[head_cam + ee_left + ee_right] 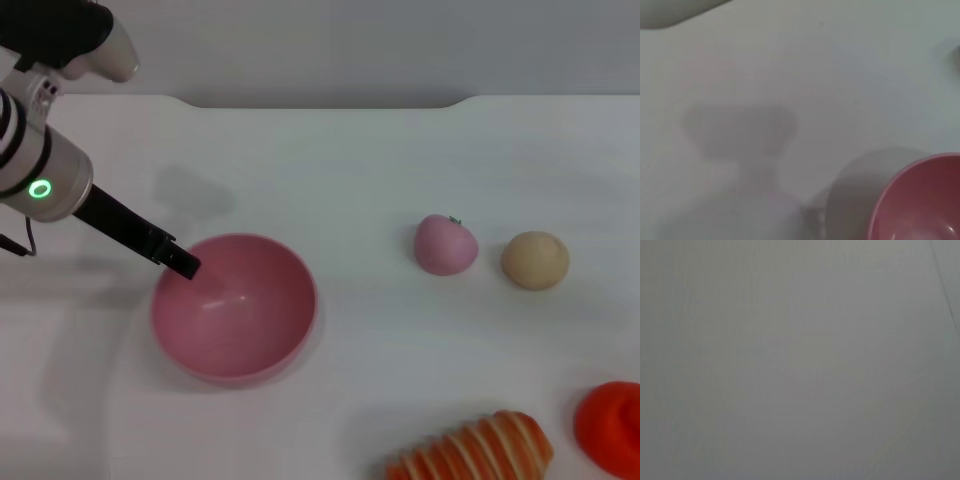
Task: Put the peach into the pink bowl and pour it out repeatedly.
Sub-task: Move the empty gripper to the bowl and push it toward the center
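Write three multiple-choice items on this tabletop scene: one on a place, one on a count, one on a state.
1. Where is the peach?
A. in the pink bowl
B. on the table between the pink bowl and the tan ball
C. in a claw

2. How many bowls are visible?
A. one
B. two
C. three

3. The pink bowl is:
A. overturned
B. upright and empty
C. upright holding fruit

Answers: 1 B, it lies beside the tan ball; 2 A, only the pink one; 3 B, its bare inside shows, with the left claw at its rim.
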